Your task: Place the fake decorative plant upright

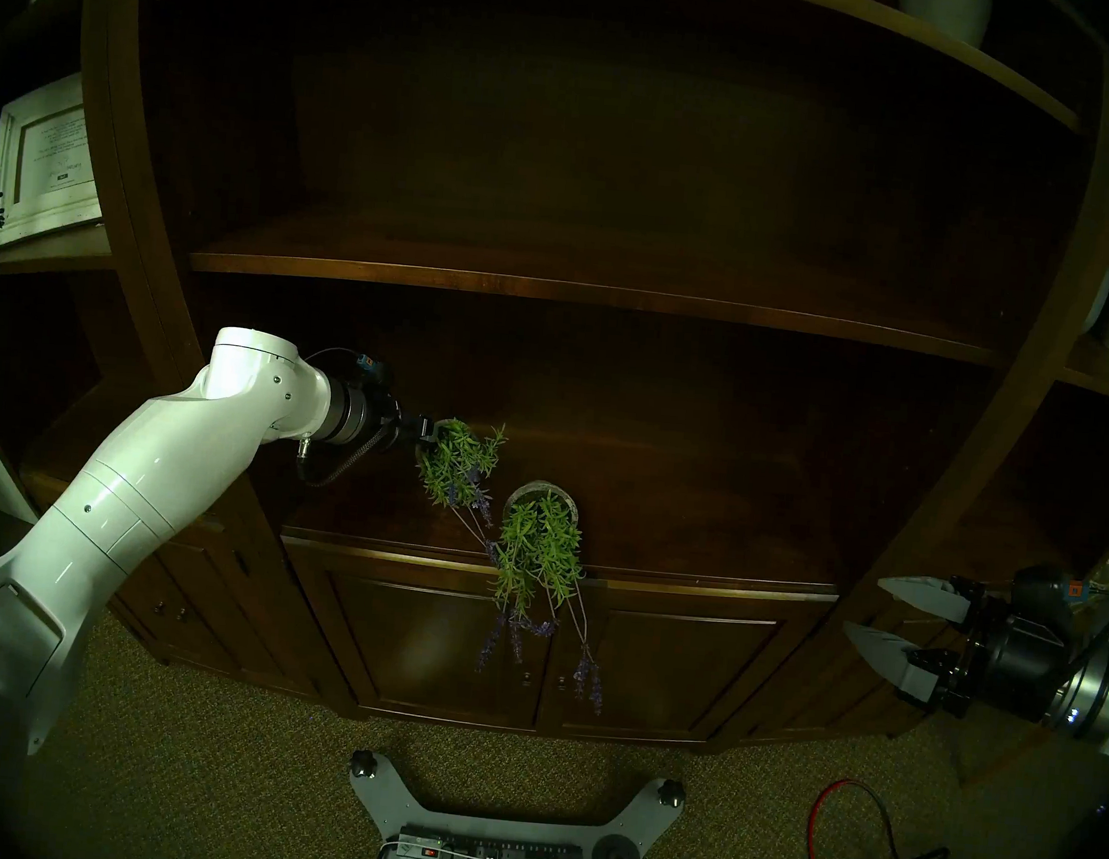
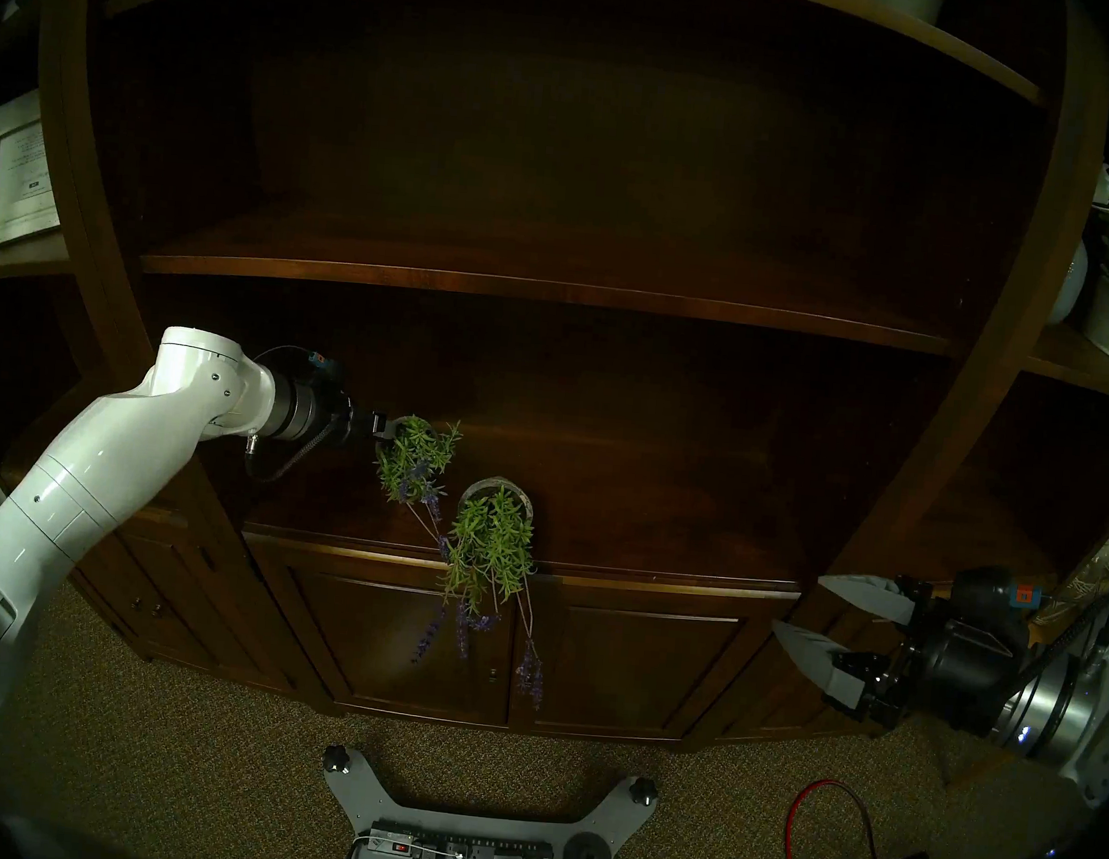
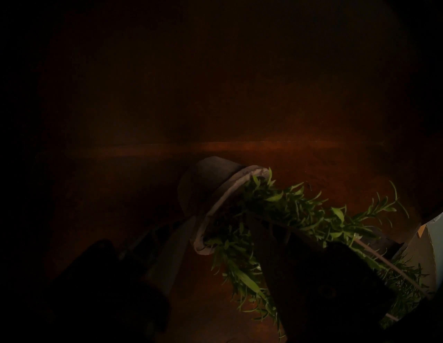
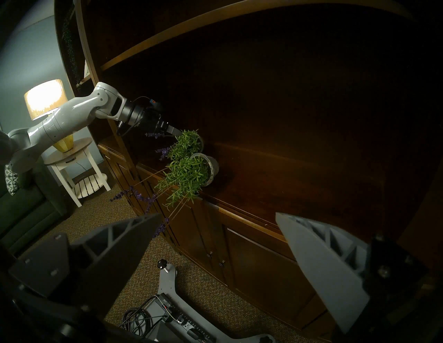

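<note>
the wooden shelf unit [image 1: 568,556] carried two toppled fake plants near its counter's front edge. the right plant [image 1: 539,550] lay tipped, sprigs overhanging that edge. the left plant [image 1: 460,461], further back and leftward, lay on its side with the left gripper [image 1: 424,440] at its pot rim [image 3: 215,213], presumably for righting it; whether its jaws gripped could not be told. the right gripper [image 1: 881,613] waited spread apart, empty, off the counter's right end.
</note>
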Robot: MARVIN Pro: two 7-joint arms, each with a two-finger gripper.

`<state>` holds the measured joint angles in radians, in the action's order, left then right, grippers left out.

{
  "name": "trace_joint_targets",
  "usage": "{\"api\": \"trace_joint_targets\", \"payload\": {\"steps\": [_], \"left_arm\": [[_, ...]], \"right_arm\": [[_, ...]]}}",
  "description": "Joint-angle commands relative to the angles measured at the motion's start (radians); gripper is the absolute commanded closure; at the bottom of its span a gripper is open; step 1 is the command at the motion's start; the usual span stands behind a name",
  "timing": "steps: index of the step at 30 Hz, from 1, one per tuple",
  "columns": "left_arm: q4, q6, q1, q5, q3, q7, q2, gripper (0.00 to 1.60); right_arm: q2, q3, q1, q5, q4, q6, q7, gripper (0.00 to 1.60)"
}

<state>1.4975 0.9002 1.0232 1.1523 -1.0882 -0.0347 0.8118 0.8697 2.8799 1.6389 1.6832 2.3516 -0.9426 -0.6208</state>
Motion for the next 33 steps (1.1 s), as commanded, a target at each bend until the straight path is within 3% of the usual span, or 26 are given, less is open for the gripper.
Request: {"api": "trace_joint_targets", "payload": {"steps": [1, 19, 25, 29, 31, 33], "left_arm": [[0.022, -0.023, -0.032, -0.008, -0.014, 0.033, -0.013, 0.56], [0.013, -0.059, -0.021, -0.062, 0.011, 0.067, -0.018, 0.67], [0.004, -0.065, -0.022, -0.073, 0.016, 0.073, -0.012, 0.88], [0.003, -0.065, -0.019, -0.077, 0.015, 0.073, -0.01, 0.87], [0.006, -0.065, -0.016, -0.078, 0.014, 0.073, -0.01, 0.7], [0.008, -0.066, -0.013, -0.08, 0.013, 0.073, -0.009, 0.77]], "right_arm": [[0.0, -0.002, 0.002, -0.002, 0.002, -0.003, -0.001, 0.0], [0.0, -0.002, 0.002, -0.002, 0.002, -0.004, -0.001, 0.0], [0.0, -0.002, 0.002, -0.002, 0.002, -0.004, -0.001, 0.0], [0.0, -0.002, 0.002, -0.002, 0.002, -0.004, -0.001, 0.0], [0.0, -0.002, 0.002, -0.002, 0.002, -0.004, -0.001, 0.0], [0.0, -0.002, 0.002, -0.002, 0.002, -0.004, -0.001, 0.0]]}}
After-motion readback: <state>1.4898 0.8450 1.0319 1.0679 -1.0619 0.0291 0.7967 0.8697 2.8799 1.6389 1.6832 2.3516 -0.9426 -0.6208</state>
